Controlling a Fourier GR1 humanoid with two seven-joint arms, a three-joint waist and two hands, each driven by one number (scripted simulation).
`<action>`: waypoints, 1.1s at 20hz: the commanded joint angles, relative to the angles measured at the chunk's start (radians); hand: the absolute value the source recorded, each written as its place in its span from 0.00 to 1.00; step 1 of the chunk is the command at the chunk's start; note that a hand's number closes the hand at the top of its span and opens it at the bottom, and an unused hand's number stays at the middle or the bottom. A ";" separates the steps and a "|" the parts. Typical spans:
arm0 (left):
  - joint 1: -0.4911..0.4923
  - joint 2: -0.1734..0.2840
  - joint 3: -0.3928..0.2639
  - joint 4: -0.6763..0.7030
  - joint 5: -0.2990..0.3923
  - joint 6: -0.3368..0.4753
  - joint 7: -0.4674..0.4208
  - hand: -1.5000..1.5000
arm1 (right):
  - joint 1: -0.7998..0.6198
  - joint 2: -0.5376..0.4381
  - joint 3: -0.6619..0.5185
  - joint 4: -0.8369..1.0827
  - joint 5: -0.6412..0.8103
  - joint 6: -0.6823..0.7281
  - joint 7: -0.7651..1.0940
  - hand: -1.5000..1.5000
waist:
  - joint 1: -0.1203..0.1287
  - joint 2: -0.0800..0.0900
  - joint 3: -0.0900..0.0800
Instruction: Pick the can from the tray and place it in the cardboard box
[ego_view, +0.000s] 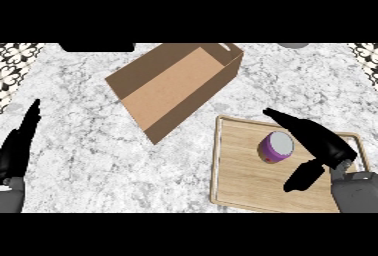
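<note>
The can (276, 147), purple with a pale lid, was seen standing upright on the wooden tray (236, 185) at the right of the marble counter (96, 165). The right hand (325, 145) was held over the tray just beside the can, its fingers straight and spread from the thumb, nothing being gripped. The cardboard box (173, 85) was set open up and to the left of the tray. The left hand (18, 145) was rested at the left edge, fingers straight.
</note>
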 joint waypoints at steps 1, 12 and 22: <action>0.006 -0.031 -0.018 -0.079 -0.041 0.025 0.057 0.50 | 0.004 0.024 0.027 -0.003 0.055 0.034 0.043 0.00 | 0.003 0.000 0.000; 0.030 -0.023 0.042 -0.048 -0.015 -0.049 -0.003 0.50 | -0.079 0.093 -0.010 0.243 0.189 -0.045 0.007 1.00 | 0.007 0.001 0.000; -0.009 -0.024 0.051 -0.002 -0.047 -0.041 -0.003 0.50 | -0.110 0.107 0.026 0.278 0.425 -0.341 -0.078 1.00 | 0.005 0.001 0.000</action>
